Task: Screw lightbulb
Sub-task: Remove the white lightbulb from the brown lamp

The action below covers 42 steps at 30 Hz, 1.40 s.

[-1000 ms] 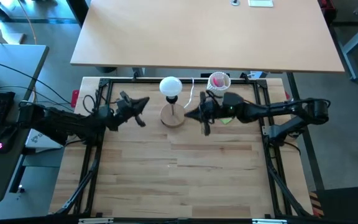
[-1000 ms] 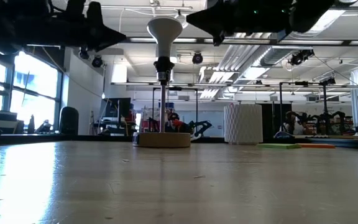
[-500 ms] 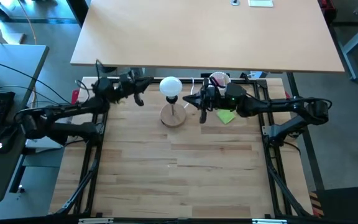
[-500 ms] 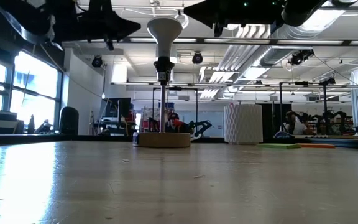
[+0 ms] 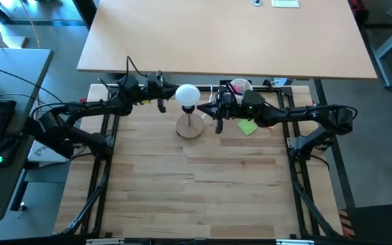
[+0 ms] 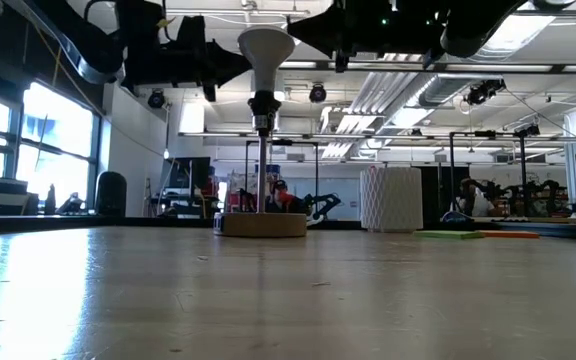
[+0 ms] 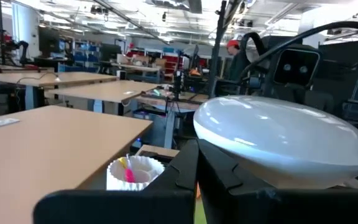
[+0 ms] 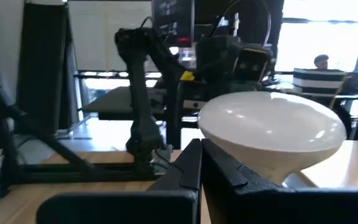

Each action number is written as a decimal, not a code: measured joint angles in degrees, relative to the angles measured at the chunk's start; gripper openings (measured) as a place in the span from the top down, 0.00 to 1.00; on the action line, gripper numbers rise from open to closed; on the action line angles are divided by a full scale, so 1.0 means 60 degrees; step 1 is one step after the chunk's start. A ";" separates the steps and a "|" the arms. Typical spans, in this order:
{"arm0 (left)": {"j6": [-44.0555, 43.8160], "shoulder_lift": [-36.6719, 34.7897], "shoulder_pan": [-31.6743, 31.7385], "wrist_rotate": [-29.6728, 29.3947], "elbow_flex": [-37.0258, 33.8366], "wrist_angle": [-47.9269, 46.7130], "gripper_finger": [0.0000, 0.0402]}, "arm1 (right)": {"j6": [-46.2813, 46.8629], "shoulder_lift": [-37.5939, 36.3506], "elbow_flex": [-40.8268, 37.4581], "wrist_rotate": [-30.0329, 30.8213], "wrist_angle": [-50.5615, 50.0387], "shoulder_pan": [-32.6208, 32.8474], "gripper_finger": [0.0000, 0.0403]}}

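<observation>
The lightbulb [image 5: 187, 94] stood upright in the socket of the wooden stand [image 5: 189, 128] at the desk's [image 5: 203, 197] far edge. Left hand [image 5: 162, 94] and right hand [image 5: 213, 112] flanked its globe; neither gripped it. Twisting well probably meant a light, level hold.

Wooden table [image 5: 203, 184] with disc stand [image 5: 189, 128]

We see a wooden stand [image 5: 189, 128], a white cup [image 5: 239, 87] with pink contents, and a green pad [image 5: 248, 127].
</observation>
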 joint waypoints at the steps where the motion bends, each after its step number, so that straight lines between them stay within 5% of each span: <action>1: 0.0000 0.0001 0.0000 0.0000 0.0000 -0.0003 1.00 | -0.0003 0.0059 0.0000 0.0149 0.0107 0.0000 1.00; 13: -0.0259 -0.0033 -0.0143 0.0226 -0.0018 0.0128 1.00 | 0.0441 0.0097 0.0000 0.0604 0.0330 -0.0324 1.00; 29: -0.0648 -0.0744 -0.0390 0.0608 -0.1157 0.0592 1.00 | 0.0605 0.0118 0.0004 0.2741 0.0118 -0.0421 1.00; 42: -0.0349 -0.2221 -0.0627 -0.1091 -0.1903 0.1060 1.00 | -0.0141 -0.0107 0.0004 0.2299 -0.0339 0.0009 1.00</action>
